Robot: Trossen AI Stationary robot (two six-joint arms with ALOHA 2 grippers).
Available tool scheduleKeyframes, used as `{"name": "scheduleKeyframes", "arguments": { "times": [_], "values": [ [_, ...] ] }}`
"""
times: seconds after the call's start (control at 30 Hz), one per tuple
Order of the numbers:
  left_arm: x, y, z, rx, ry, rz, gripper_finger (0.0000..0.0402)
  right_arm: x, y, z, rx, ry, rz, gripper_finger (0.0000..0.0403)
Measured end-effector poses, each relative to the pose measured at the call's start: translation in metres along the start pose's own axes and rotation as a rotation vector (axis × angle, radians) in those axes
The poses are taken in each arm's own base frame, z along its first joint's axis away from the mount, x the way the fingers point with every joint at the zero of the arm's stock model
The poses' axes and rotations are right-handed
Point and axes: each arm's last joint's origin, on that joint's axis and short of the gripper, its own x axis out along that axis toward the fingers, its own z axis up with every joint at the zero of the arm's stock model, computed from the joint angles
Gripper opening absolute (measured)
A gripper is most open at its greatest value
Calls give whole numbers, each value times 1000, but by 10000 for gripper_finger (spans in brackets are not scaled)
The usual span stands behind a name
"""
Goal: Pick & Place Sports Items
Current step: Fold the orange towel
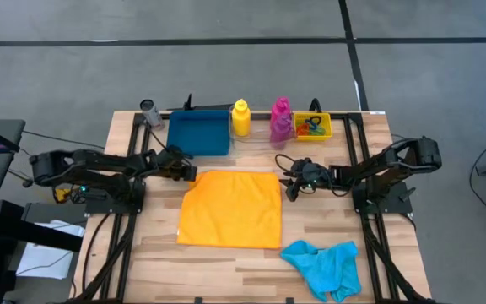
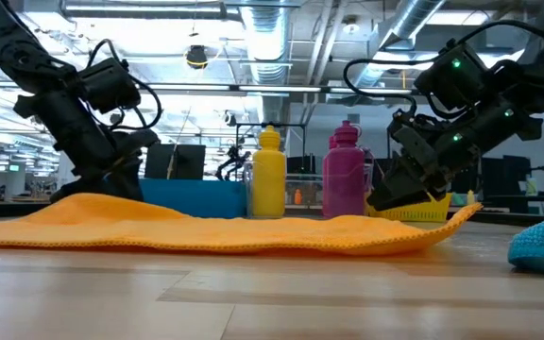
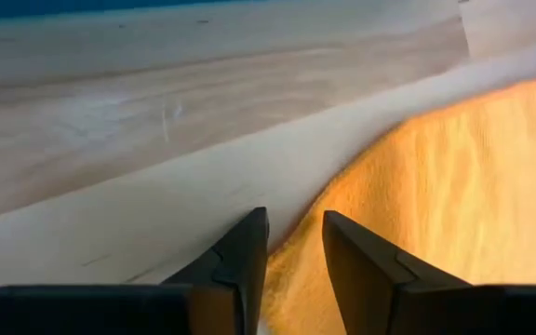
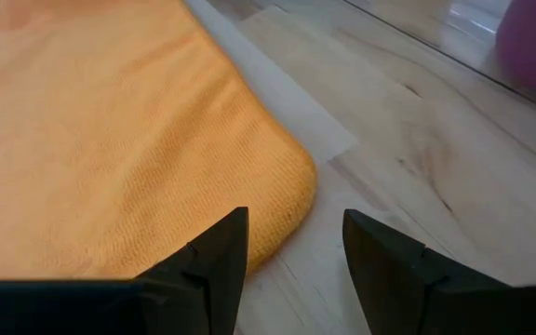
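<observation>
I have the left gripper point(image 3: 294, 244) part open over the orange cloth point(image 1: 231, 209) at its far-left corner, while the right gripper point(image 4: 296, 244) stands apart at the far-right corner.

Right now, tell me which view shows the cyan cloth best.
The high view: the whole cyan cloth lies crumpled at the table's near right corner, apart from the orange cloth. The low view catches only a fuzzy edge of it at the right border. Neither wrist view shows it.
</observation>
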Motion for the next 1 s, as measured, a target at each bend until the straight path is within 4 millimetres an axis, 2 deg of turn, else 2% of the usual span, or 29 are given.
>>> {"name": "scheduleKeyframes", "arguments": {
  "times": [0.37,0.6,1.0],
  "values": [
    [-13,4,15,90,-135,8,131,0,0,0,0,-1,1,169],
    [-13,15,8,72,-32,109,149,0,0,0,0,-5,-6,169],
    [-13,12,9,45,-32,62,160,0,0,0,0,-11,-19,169]
  ]
}}
